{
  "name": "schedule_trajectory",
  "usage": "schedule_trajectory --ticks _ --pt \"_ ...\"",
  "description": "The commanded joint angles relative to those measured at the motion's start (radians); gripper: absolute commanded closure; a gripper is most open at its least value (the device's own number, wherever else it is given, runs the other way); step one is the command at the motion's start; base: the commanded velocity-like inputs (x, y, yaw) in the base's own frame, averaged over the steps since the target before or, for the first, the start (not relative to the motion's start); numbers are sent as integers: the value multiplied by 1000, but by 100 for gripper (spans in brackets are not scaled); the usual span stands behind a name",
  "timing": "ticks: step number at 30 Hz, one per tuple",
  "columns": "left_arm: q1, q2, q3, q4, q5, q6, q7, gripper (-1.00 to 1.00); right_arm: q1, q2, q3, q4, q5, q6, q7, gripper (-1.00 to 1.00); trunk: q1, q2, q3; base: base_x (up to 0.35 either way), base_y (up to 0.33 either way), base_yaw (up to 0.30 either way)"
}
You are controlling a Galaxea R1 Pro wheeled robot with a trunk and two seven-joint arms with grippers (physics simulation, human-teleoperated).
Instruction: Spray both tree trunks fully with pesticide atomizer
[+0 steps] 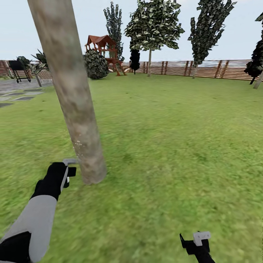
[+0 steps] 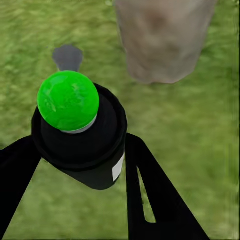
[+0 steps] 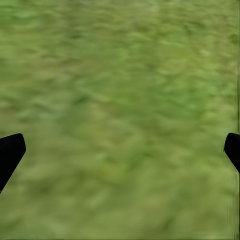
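Left gripper (image 1: 68,171) closed on the pesticide atomizer (image 2: 82,137), seen in the left wrist view as a dark bottle clamped between two black fingers (image 2: 155,200), its top showing bright green there rather than red. Held low, just beside the base of the tree trunk (image 1: 69,91), on the trunk's left. Grey nozzle (image 2: 67,56) aimed at the grass (image 1: 164,146) beside the trunk, not squarely at the bark. Faint pale speckling on the trunk's lower part, possibly spray already landed; too fine to be sure. Probably mid-spray on this trunk. For good coverage: turn the wrist so the nozzle faces the bark, sweep from the base upward, then work round the trunk's far side, keeping the bottle near but clear of the bark to avoid knocking it loose. To the right of the trunk, well apart from it, right gripper (image 1: 195,241) low over bare lawn, spread wide, fingertips (image 3: 11,150) at the right wrist view's edges, holding nothing. Far beyond the trunk, another leafy tree (image 1: 153,25) before the slatted fence (image 1: 204,68).
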Motion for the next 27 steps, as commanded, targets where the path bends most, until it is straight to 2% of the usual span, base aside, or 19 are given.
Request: schedule_trajectory --ticks 1,10,16,19,24,27 --pt "0 -7 1 -2 -17 4 -3 100 -1 0 -8 1 8 -3 1 -100 0 0 -1 134 -251 9" --pt "0 -11 1 -9 -18 4 -3 100 -1 -1 -8 1 8 -3 0 -100 0 0 -1 138 -251 1" --pt "3 25 8 -5 -22 4 -3 100 -1 0 -8 1 8 -4 1 -100 0 0 -1 140 -251 3" --pt "29 34 8 -10 -23 4 -3 100 -1 0 -8 1 8 -3 0 -100 0 0 -1 125 -253 183" --pt "34 22 1 -13 -18 5 -2 100 -1 0 -8 1 8 -4 0 -100 0 0 -1 146 -254 272" --pt "34 0 2 -7 -16 3 0 100 -1 0 -8 1 8 -4 0 -100 0 0 -1 160 -254 278"
